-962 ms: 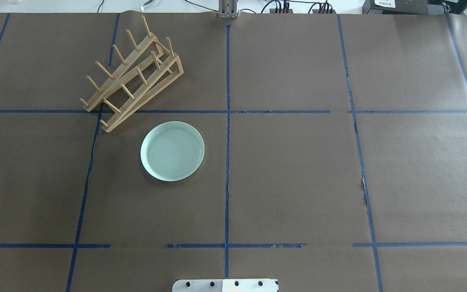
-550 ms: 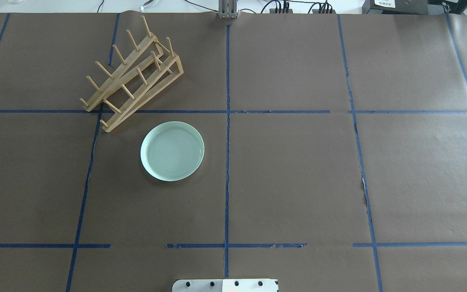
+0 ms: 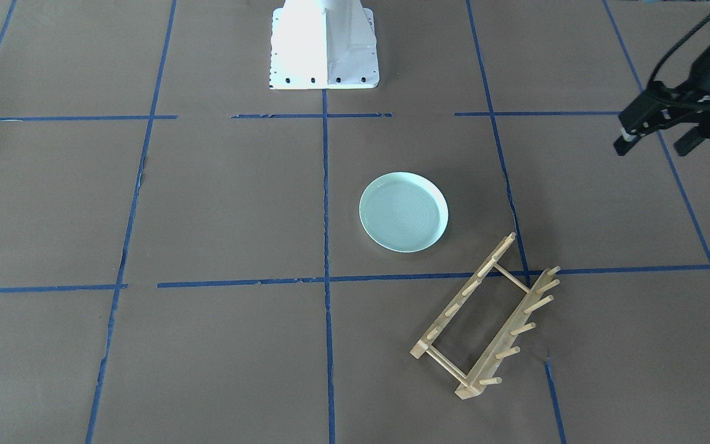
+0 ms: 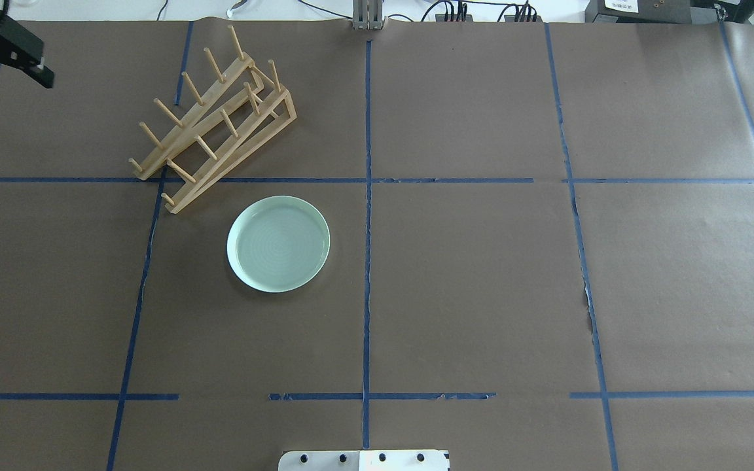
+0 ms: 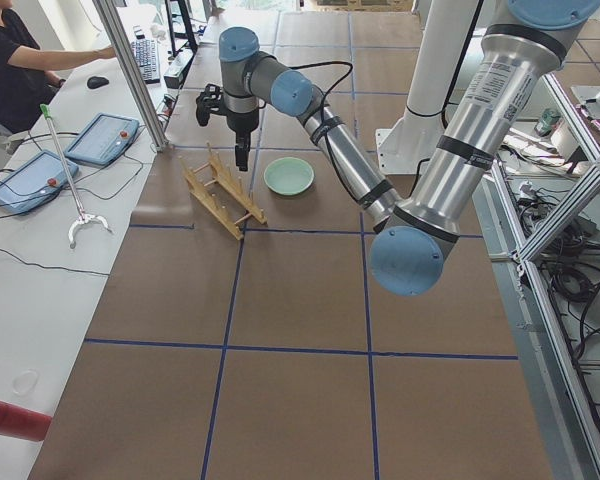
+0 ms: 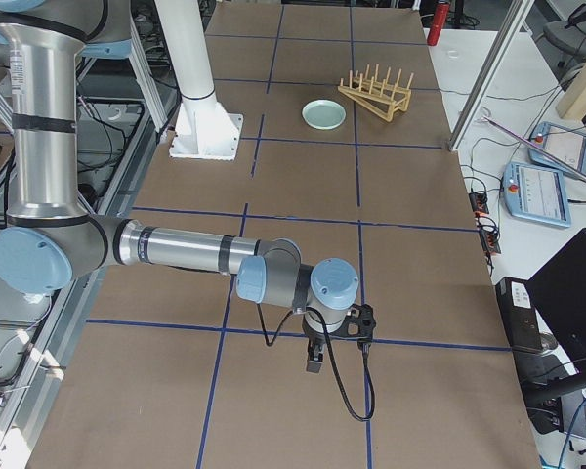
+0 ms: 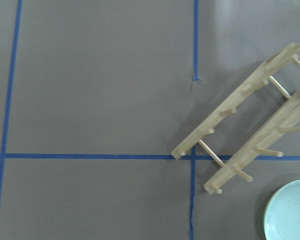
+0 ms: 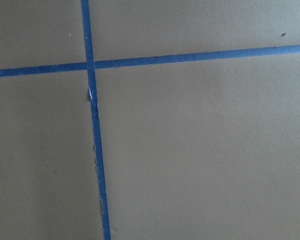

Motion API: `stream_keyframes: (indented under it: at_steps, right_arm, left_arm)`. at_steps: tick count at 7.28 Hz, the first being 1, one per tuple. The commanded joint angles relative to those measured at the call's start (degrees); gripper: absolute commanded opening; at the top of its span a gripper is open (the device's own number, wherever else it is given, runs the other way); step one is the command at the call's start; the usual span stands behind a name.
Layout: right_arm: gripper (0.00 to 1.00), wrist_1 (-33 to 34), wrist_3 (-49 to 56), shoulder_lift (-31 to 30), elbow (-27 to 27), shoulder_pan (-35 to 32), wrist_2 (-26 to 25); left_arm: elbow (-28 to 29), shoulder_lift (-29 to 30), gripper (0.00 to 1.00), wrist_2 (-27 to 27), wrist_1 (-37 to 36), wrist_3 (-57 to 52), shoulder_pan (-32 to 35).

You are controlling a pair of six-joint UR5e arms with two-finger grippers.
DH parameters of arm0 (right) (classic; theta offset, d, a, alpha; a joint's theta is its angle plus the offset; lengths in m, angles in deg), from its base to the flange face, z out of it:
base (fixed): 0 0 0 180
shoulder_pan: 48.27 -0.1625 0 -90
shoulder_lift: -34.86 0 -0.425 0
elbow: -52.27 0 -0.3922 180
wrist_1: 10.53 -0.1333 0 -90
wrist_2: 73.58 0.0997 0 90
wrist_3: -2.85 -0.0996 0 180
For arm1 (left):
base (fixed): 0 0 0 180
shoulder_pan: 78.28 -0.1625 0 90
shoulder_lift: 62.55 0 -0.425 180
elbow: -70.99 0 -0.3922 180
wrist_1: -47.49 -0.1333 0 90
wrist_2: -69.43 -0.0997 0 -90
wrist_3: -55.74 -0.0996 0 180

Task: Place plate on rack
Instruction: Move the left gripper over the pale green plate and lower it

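Note:
The pale mint-green plate (image 4: 278,243) lies flat on the brown table, just in front of the rack; it also shows in the front view (image 3: 403,211) and at the left wrist view's corner (image 7: 290,212). The light wooden rack (image 4: 216,124) stands empty and skewed, pegs up (image 3: 484,320) (image 7: 250,135). My left gripper (image 4: 4,80) hangs open and empty above the table, well to the left of the rack (image 3: 651,147). My right gripper (image 6: 337,354) shows only in the exterior right view, far from both; it is open and empty.
The robot's white base (image 3: 324,49) sits at the near table edge. Blue tape lines (image 4: 367,196) grid the brown paper. Beside the table an operator (image 5: 20,60) sits with tablets (image 5: 100,138). A red cylinder (image 5: 10,420) lies off the table's end.
My left gripper has come into the overhead view at the far left corner. The plate and the rack have not moved.

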Motion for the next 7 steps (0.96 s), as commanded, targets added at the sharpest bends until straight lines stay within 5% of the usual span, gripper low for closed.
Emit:
stream_keyframes:
  at_steps: [1,5,7]
  right_arm:
    - [1.0,0.0,0.0,-0.03,0.0,0.0,0.0]
    - [1.0,0.0,0.0,-0.03,0.0,0.0,0.0]
    - [1.0,0.0,0.0,-0.03,0.0,0.0,0.0]
  left_arm:
    - [-0.5,6.47,1.0,-8.22,-0.2,16.08,-12.37]
    - [3.1,13.18,1.0,-20.43,-0.38,26.1,-27.25]
    - [10.79,15.19,1.0,-25.67,1.62,25.66,-31.06]
